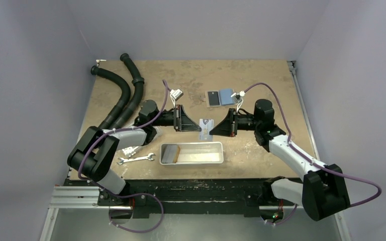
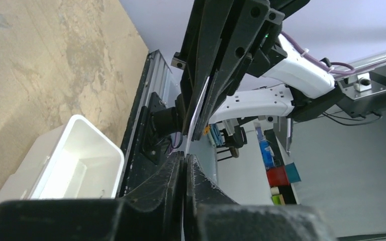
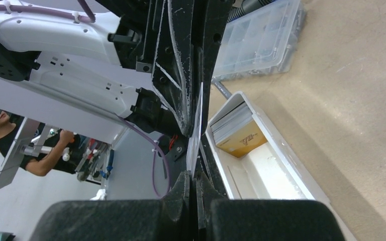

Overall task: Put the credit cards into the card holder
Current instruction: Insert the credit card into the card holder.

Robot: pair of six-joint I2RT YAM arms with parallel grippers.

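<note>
While both jaws share the credit card point(image 1: 207, 129): it is held flat in mid-air between the two arms, above the table point(image 1: 261, 80).
Left jaws: pressed together on the card edge that faces the left arm, as the left wrist view shows; the bite looks shallow.
Right jaws: clamped on the opposite edge of the same card.
Step in hand: judged to be a handover or regrip between the arms.
Release order: one pair of jaws should open only once the other pair's hold looks firm. Neither arm should pull while both are clamped, since a thin card could bend or slip.
Card holder point(image 1: 227, 96): lies open and flat at 1 o'clock of the held card. A dark card point(image 1: 212, 98) lies on its left side, and the blue right panel is bare.
Approach: the carrying arm should keep the card flat and bring it in low, with its edge square to the panel.
Tray point(image 1: 203, 153): sits at 6 o'clock of the held card, with a stack of cards point(image 1: 170, 153) at its 9 o'clock end.
</note>
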